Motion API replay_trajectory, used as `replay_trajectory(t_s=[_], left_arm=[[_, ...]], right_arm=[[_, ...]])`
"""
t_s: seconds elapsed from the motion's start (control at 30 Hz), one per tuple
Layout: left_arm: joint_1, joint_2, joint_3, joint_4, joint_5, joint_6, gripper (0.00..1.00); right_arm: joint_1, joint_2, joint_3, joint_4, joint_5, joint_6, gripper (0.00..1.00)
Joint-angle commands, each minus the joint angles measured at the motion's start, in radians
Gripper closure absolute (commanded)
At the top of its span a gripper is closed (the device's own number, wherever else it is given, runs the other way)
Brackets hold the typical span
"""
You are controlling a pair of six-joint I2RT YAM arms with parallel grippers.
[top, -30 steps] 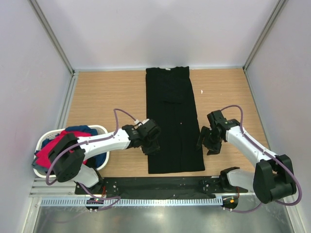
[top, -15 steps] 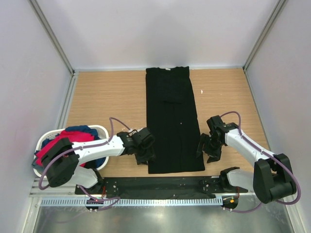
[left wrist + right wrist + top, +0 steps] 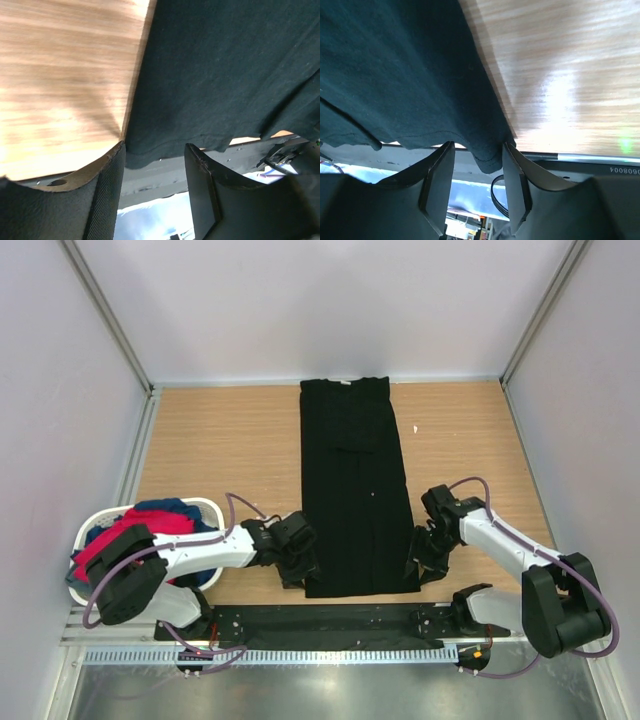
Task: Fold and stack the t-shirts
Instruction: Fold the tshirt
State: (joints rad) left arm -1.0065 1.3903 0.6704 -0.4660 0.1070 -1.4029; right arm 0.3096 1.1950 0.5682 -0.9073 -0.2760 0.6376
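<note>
The black t-shirt [image 3: 352, 490] lies flat as a long narrow strip down the middle of the table, with its neck label at the far end. My left gripper [image 3: 297, 575] is open at the shirt's near left corner. In the left wrist view [image 3: 155, 165] the hem corner [image 3: 145, 147] sits just off the left fingertip. My right gripper [image 3: 420, 568] is open at the near right corner. In the right wrist view [image 3: 477, 165] the hem corner [image 3: 487, 157] lies between the open fingers, ungripped. Red [image 3: 105, 545] and blue [image 3: 160, 508] shirts lie in the basket.
The white oval basket [image 3: 208, 506] stands at the near left, beside the left arm. A black mounting plate [image 3: 330, 625] runs along the near edge just below the shirt's hem. White walls close in the table on three sides. A small white speck [image 3: 417, 428] lies right of the shirt.
Both grippers have moved toward the near edge along the sides of the black shirt, down to its near corners. The shirt has not moved.
</note>
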Motion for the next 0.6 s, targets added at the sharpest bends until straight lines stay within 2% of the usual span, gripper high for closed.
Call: replay_trajectory(t_s=[0.0, 0.07, 0.13, 0.3, 0.4, 0.57], left_arm=[[-0.010, 0.030, -0.005, 0.066, 0.022, -0.027, 0.49], [-0.026, 0.038, -0.003, 0.069, 0.013, -0.036, 0.50], [-0.033, 0.049, -0.002, 0.067, 0.003, -0.045, 0.51], [-0.043, 0.085, -0.005, 0.069, 0.002, -0.048, 0.55], [-0.046, 0.090, -0.006, 0.058, 0.011, -0.056, 0.58], [-0.046, 0.053, -0.006, -0.042, -0.010, -0.053, 0.60]], right_arm=[[0.016, -0.037, -0.001, -0.034, -0.025, 0.031, 0.51], [0.020, -0.058, 0.012, -0.063, 0.006, 0.040, 0.44], [0.022, -0.071, 0.048, -0.088, 0.046, 0.040, 0.43], [0.023, -0.054, 0.076, -0.108, 0.090, 0.030, 0.46], [0.023, -0.043, 0.090, -0.114, 0.103, 0.008, 0.52], [0.026, -0.028, 0.091, -0.116, 0.095, -0.003, 0.53]])
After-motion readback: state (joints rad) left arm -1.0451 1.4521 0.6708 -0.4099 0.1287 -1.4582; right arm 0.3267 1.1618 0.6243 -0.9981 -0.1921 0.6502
